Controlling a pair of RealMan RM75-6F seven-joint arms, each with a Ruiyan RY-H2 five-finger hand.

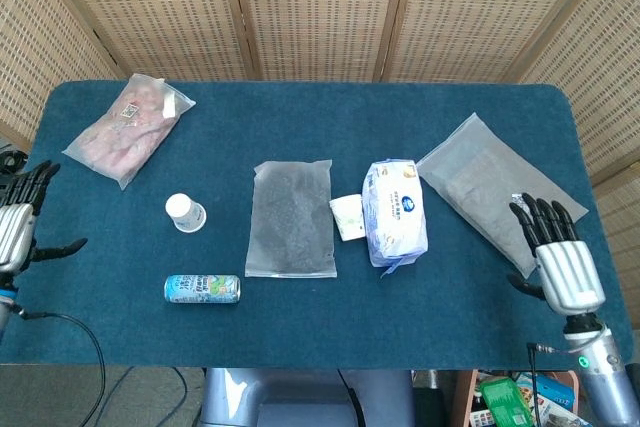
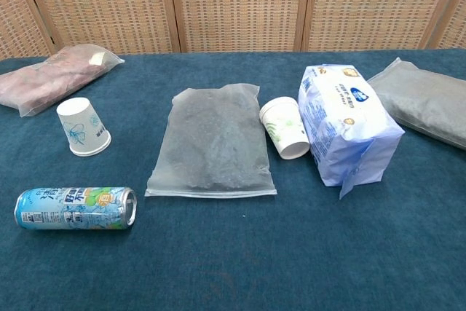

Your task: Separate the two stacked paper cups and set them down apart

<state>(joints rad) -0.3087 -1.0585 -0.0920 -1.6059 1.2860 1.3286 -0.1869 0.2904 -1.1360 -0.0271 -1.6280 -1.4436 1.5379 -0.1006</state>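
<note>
Paper cups sit well apart on the blue bench [image 1: 300, 132]: one cup [image 1: 185, 212] upside down at left, nearer the left robot hand [image 1: 15, 222], the other cup [image 2: 284, 127] tipped against the tissue pack [image 1: 395, 209]. Both robot hands hold nothing, fingers spread, the right robot hand [image 1: 560, 257] well off rightward; separation looks done.

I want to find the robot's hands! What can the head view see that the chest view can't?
Only the head view shows the left hand and right hand, both open at the table's edges. The chest view shows nothing extra, just closer looks. Both show the two cups, apart, the can, tissue pack and bags.
</note>
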